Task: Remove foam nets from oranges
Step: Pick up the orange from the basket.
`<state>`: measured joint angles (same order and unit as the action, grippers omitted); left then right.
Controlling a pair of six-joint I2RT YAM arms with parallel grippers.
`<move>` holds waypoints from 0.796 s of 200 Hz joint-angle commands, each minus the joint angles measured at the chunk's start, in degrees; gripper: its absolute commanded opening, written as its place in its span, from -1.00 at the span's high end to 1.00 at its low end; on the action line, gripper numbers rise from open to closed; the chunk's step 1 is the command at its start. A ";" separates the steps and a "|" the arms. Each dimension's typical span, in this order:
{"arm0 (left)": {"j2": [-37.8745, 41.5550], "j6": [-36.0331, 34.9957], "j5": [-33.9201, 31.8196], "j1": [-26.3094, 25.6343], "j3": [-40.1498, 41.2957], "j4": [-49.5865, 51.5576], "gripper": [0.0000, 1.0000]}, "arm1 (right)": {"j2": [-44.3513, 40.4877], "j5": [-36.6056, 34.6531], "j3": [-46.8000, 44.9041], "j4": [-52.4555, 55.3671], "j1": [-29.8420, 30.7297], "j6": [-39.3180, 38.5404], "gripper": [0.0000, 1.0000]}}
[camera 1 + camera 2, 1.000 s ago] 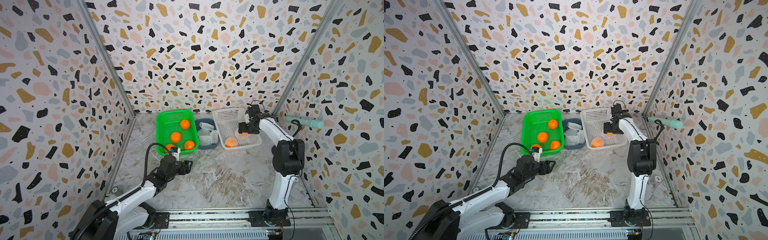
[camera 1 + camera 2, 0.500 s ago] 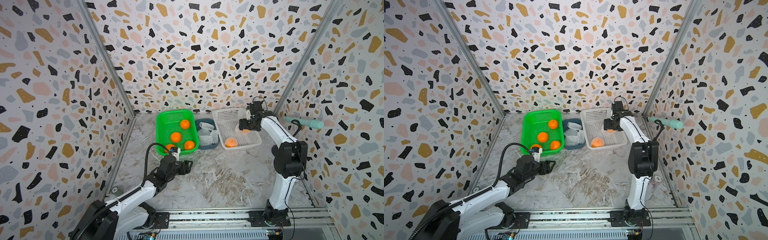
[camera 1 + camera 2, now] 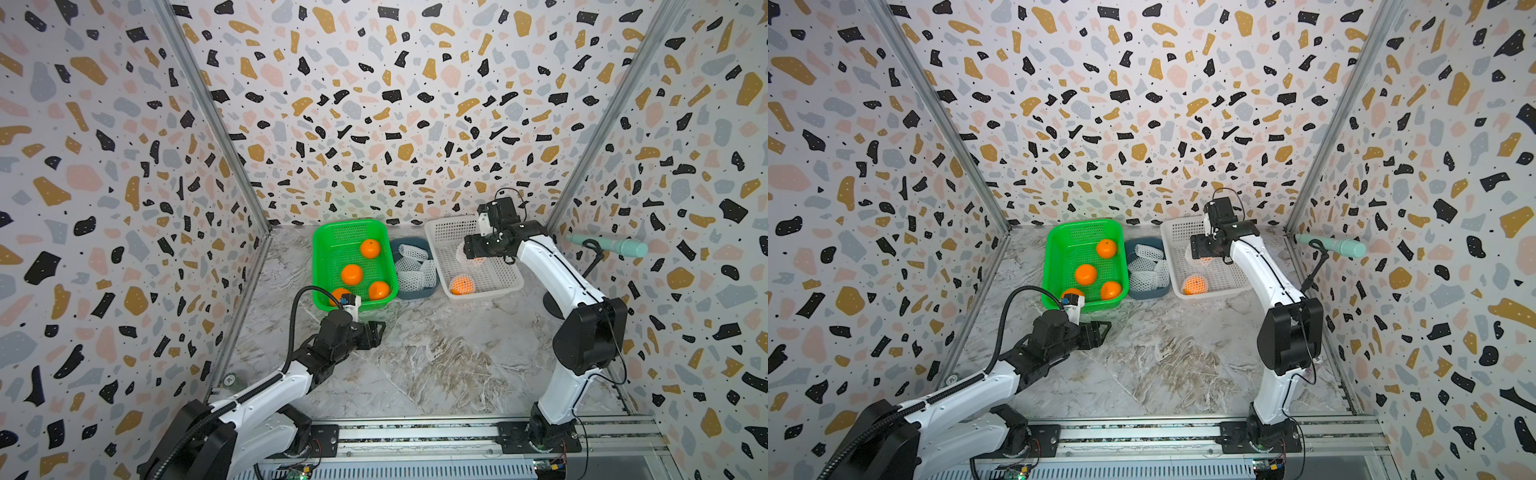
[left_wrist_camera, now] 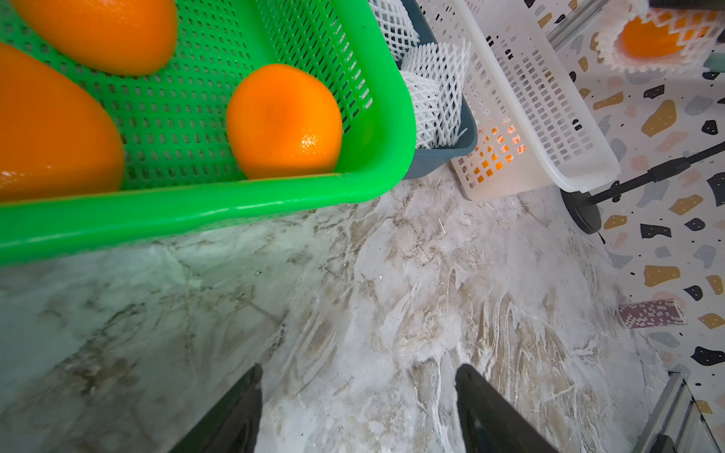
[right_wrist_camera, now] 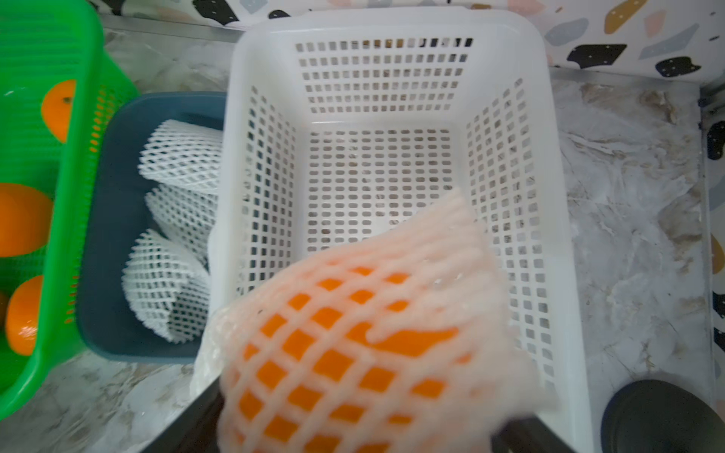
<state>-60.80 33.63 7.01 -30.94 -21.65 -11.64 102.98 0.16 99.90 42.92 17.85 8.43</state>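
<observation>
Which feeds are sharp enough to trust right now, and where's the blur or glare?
Right wrist: netted orange smeared soft up close, white basket behind it crisper. Left wrist: sharp, a small glare spot on the near orange, the edge orange stretched by the lens. Both top views: sharp, evenly lit.

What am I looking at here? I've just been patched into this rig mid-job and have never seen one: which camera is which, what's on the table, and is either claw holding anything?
You have a left arm and a right arm on a front rail, each ending in a two-finger gripper. The two wide pictures come from one overhead camera pair that sees the whole cell. The two close-ups come from cameras on the wrists.

On the marble table are a green basket with four bare oranges, a blue bin of empty foam nets, and a white basket with one netted orange.

The right gripper grips a sixth orange, net on, above the white basket. The left gripper hangs open and empty near the green basket.
</observation>
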 commanded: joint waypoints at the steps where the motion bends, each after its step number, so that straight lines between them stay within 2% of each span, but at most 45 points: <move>1: 0.61 -0.76 0.29 -0.27 -1.53 -1.42 -0.56 | -3.99 -0.23 -2.56 0.50 3.43 0.11 -0.66; 98: 0.20 -1.30 -0.35 -0.26 -3.22 -1.26 -0.56 | -21.63 0.05 -19.84 -6.43 17.07 4.65 -0.66; 159: 1.81 -0.67 -0.81 -0.27 -1.78 -0.50 -0.56 | -23.48 -0.30 -24.80 -8.93 21.12 5.30 -0.66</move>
<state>-60.38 33.23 6.94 -30.94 -23.40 -11.60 80.12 0.43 76.09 35.68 37.98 12.75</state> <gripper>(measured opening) 0.780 0.831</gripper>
